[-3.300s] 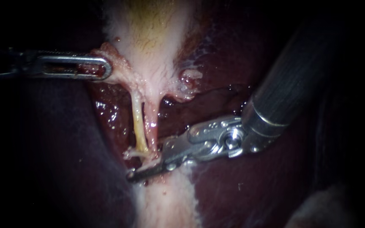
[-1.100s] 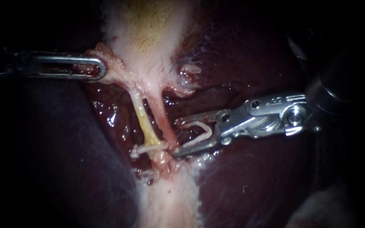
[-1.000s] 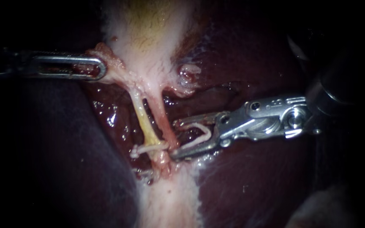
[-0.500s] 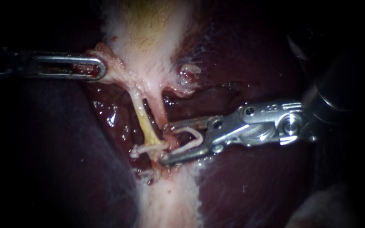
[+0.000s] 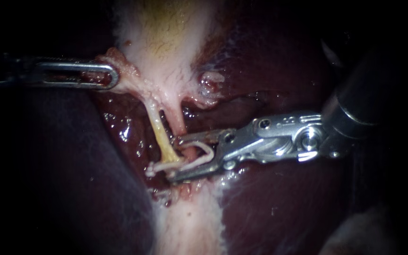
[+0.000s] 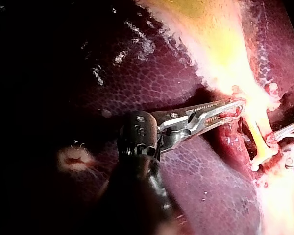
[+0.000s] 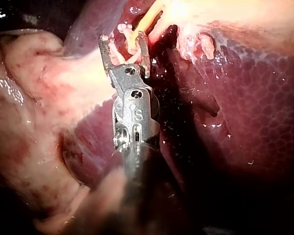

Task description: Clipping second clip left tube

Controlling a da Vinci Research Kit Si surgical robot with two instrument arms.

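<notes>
The yellow left tube [image 5: 159, 132] and the pink right tube [image 5: 178, 122] run down from the gallbladder [image 5: 166, 42]. A white clip [image 5: 162, 166] sits across the left tube's lower end. My right instrument [image 5: 171, 159] comes in from the right. Its jaws stand apart, gripping a second white clip [image 5: 208, 152]. They straddle the pink tube, and their tips reach the yellow one. The right wrist view shows the yellow tube [image 7: 136, 30] between these jaws [image 7: 123, 43]. My left instrument [image 5: 112, 75] is shut on a tissue flap [image 5: 123, 71] at the gallbladder's neck, seen also in the left wrist view [image 6: 235, 108].
Dark red liver [image 5: 270, 208] lies on both sides of the tubes. A pale band of tissue [image 5: 190, 226] runs down below them. A small pale nub [image 5: 211, 82] sits to the right of the gallbladder's neck.
My right instrument has slid left, bringing its parted jaws and the clip from beside the pink tube to around it. A white clip now sits where its jaws were earliest. My left instrument holds still.
</notes>
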